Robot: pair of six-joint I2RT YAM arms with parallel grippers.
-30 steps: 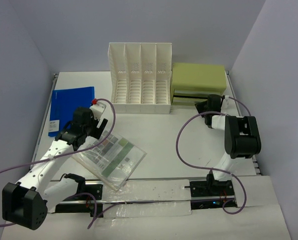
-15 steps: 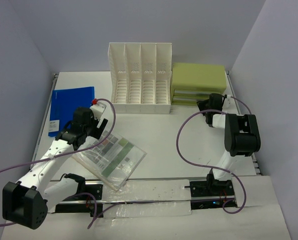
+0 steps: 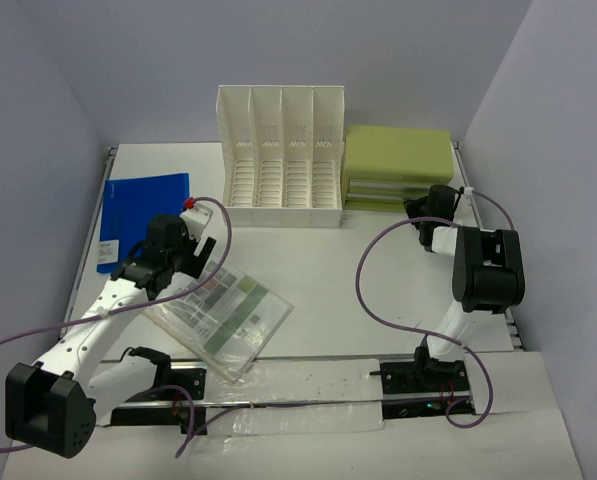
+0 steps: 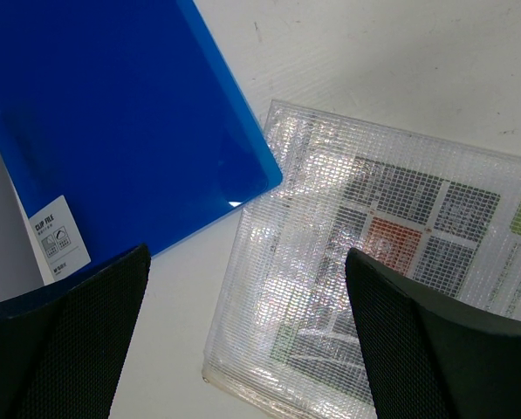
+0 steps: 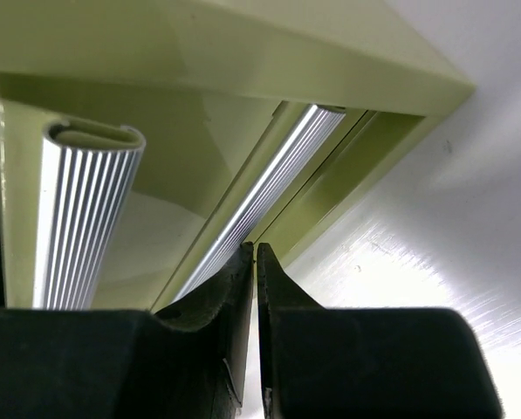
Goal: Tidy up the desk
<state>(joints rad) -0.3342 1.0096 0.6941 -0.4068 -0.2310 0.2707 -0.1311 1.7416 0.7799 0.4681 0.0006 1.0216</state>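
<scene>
The white desk [image 3: 378, 270] holds a blue folder [image 3: 143, 205] at the left and a clear mesh pouch [image 3: 228, 315] with printed sheets at the front left. My left gripper [image 3: 193, 255] hovers open and empty over the pouch's far-left corner. In the left wrist view the left gripper [image 4: 247, 262] spans that pouch [image 4: 373, 262] corner, with the folder [image 4: 112, 131] just beyond. My right gripper [image 3: 418, 208] is shut against the front of the green drawer box [image 3: 398, 160]. In the right wrist view the right gripper [image 5: 256, 249] has its tips at the lowest drawer's ribbed silver handle [image 5: 269, 183], with nothing between them.
A white slotted file rack [image 3: 278, 150] stands at the back centre, next to the green box. A second silver drawer handle [image 5: 81, 218] shows higher up on the box. Purple cables loop from both arms. Metal rails edge the desk on the left and right.
My right gripper has moved back and to the right against the green box. The lower drawer, which stuck out with a dark gap, now sits flush. The left arm has not moved.
</scene>
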